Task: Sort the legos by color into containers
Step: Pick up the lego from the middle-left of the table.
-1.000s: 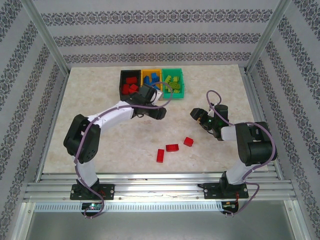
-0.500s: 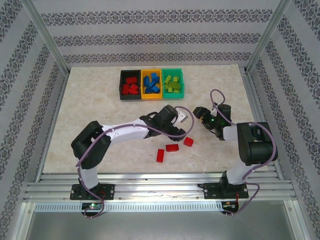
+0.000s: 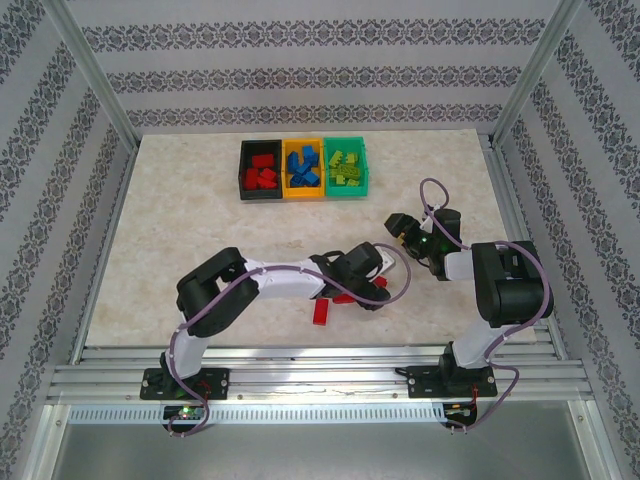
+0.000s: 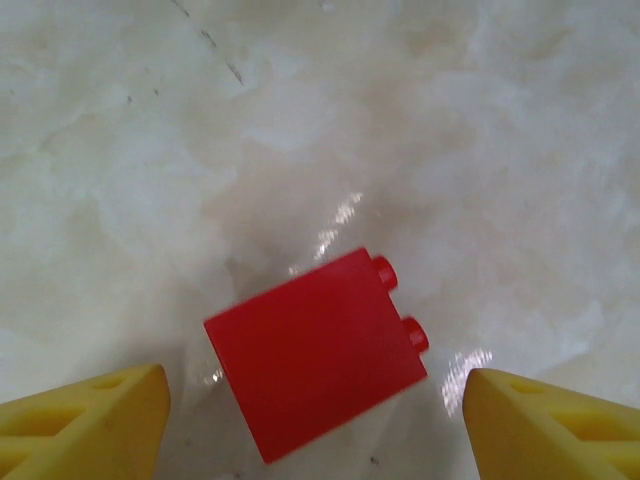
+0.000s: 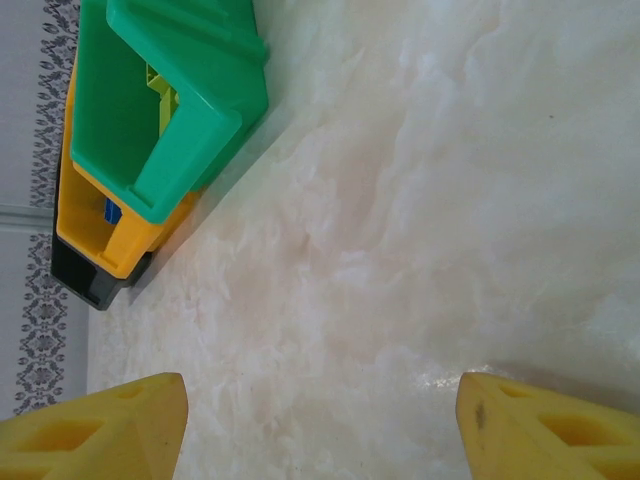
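One red lego (image 4: 315, 350) sits centred within left end effector (image 4: 316, 430), spread apart, long axis skewed; right end effector (image 3: 402, 228), also apart, farther off.

The left arm (image 3: 250, 285) has glossy white shells over its long links and bulky, rounded black housings at its joints. A thin lilac cable (image 3: 200, 322) runs along it in loose loops. The right arm (image 3: 505, 290) is built alike, mostly black with one white link, and carries its own looping lilac cable (image 3: 430, 182). Each arm rises from a flat black base plate (image 3: 185, 382). The left jaws end in yellow wedge-shaped plastic fingertips (image 4: 85, 420) with shallow moulded hollows. The right jaws' yellow fingertips (image 5: 100, 430) match them.
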You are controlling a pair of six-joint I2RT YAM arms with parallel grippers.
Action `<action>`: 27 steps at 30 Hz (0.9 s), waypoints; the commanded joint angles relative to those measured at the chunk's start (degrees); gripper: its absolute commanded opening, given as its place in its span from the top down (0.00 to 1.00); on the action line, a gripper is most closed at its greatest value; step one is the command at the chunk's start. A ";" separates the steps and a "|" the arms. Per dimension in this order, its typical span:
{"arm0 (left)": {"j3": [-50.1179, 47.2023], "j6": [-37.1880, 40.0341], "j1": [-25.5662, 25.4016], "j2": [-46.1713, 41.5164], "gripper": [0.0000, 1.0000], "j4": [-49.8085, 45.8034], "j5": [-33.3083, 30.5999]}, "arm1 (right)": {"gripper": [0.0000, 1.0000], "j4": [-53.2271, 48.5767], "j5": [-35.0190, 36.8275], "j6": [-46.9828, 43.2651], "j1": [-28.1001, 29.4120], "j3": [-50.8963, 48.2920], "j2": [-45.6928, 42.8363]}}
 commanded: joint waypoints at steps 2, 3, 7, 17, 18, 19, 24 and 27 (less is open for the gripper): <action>3.49 -1.30 -0.42 1.62 0.23 0.33 -1.56 | 0.28 1.96 -1.02 0.55 -0.22 -0.05 0.61; 3.83 -1.46 -0.38 1.86 0.23 0.32 -1.53 | 0.28 2.04 -1.09 0.60 -0.17 -0.10 0.70; 5.23 -2.00 -0.51 3.39 0.24 -0.54 -0.64 | 0.28 2.36 -1.18 0.78 -0.22 0.03 1.03; 9.31 -2.08 -0.51 7.60 0.34 -5.68 -0.92 | 0.28 2.70 -1.45 1.17 -0.17 0.13 1.80; 9.16 -2.15 -0.51 7.67 0.37 -5.64 -0.95 | 0.28 2.75 -1.45 1.17 -0.23 0.18 1.85; 8.97 -2.18 -0.51 7.66 0.39 -5.58 -1.00 | 0.28 2.71 -1.45 1.12 -0.22 0.13 1.85; 9.04 -2.47 -0.51 8.30 0.60 -5.86 -0.56 | 0.28 2.97 -1.74 1.35 -0.20 0.22 2.10; 8.45 -2.74 -0.51 7.91 0.65 -5.34 -0.63 | 0.28 3.12 -1.76 1.52 -0.23 0.24 2.28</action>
